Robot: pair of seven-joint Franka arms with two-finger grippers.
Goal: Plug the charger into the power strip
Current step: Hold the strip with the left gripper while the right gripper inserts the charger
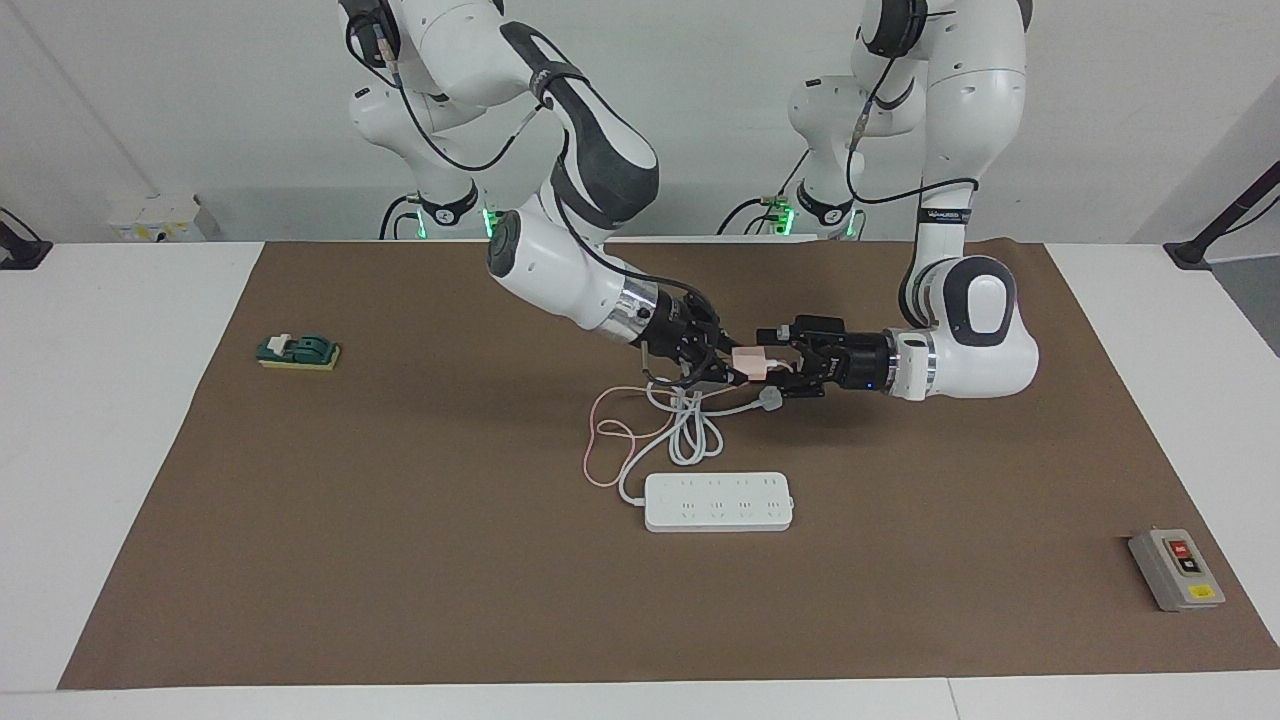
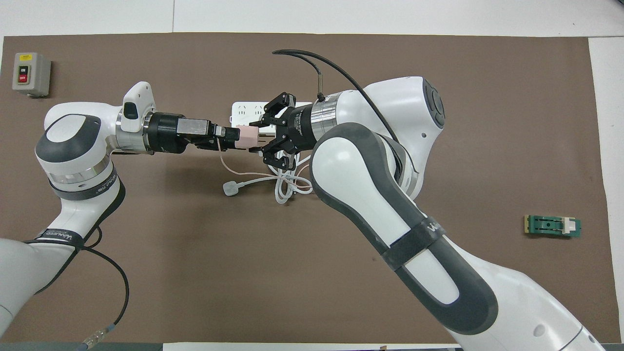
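Note:
The pale-pink charger (image 1: 748, 362) (image 2: 246, 138) is held in the air between both grippers, over the coiled cords. My left gripper (image 1: 783, 365) (image 2: 229, 139) is open at one end of it. My right gripper (image 1: 728, 365) (image 2: 261, 136) is shut on the charger's other end. The thin pink cable (image 1: 600, 450) (image 2: 234, 170) hangs down and loops on the mat. The white power strip (image 1: 718, 502) (image 2: 243, 109) lies flat, farther from the robots than the grippers. In the overhead view the arms partly cover it.
The strip's thick white cord (image 1: 690, 430) (image 2: 287, 187) lies coiled under the grippers, its white plug (image 1: 770, 398) (image 2: 230, 188) beside it. A grey button box (image 1: 1175, 570) (image 2: 30, 74) sits at the left arm's end. A green block (image 1: 298, 351) (image 2: 552, 226) sits at the right arm's end.

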